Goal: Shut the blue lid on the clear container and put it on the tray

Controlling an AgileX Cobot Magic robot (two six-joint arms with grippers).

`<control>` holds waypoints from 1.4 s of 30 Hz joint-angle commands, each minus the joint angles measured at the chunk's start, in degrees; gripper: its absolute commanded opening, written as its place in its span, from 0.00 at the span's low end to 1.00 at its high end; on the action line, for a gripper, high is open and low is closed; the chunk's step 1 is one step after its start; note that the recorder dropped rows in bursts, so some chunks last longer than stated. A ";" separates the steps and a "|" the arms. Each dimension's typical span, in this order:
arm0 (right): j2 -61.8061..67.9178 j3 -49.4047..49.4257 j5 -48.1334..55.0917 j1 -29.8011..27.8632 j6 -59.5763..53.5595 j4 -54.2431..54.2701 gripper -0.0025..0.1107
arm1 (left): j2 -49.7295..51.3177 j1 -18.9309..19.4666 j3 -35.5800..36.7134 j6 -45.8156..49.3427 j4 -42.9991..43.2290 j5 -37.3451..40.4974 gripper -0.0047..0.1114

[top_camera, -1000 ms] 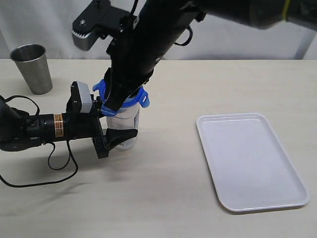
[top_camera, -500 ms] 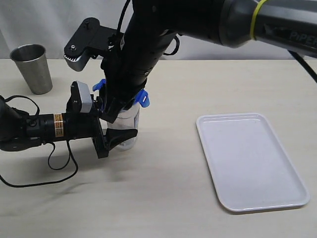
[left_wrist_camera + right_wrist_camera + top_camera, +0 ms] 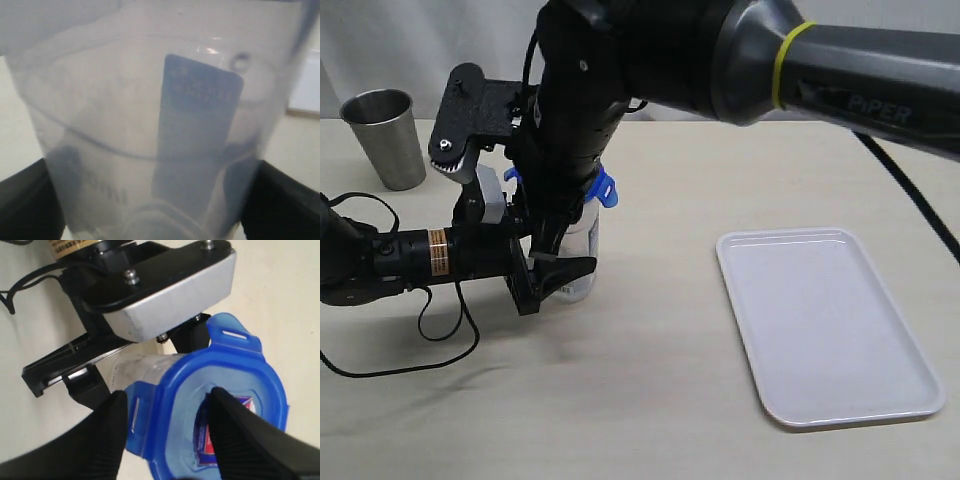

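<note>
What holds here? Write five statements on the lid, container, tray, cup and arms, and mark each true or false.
1. The blue lid sits atop the clear container. True.
2. The clear container stands on the tray. False: it is off the tray, well to one side of it.
3. The fingers of the left gripper flank the clear container. True.
4. The steel cup lies tipped over. False: it stands upright.
5. The right gripper comes at the blue lid from below. False: from above.
</note>
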 commanded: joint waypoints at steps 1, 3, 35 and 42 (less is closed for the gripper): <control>3.94 1.07 2.70 1.39 3.11 -9.09 0.44 | -0.15 -0.46 -0.10 1.99 1.70 0.91 0.04; 4.94 1.07 3.39 1.96 4.57 -12.20 0.44 | -0.15 -0.46 -0.10 1.99 1.70 0.91 0.04; -9.39 1.07 0.12 -1.56 2.39 3.55 0.47 | -0.15 -0.35 -0.10 10.07 0.50 -0.43 0.04; -11.39 1.07 5.35 -10.76 -7.37 26.95 0.47 | -0.15 -0.35 -0.10 10.09 2.06 -1.23 0.04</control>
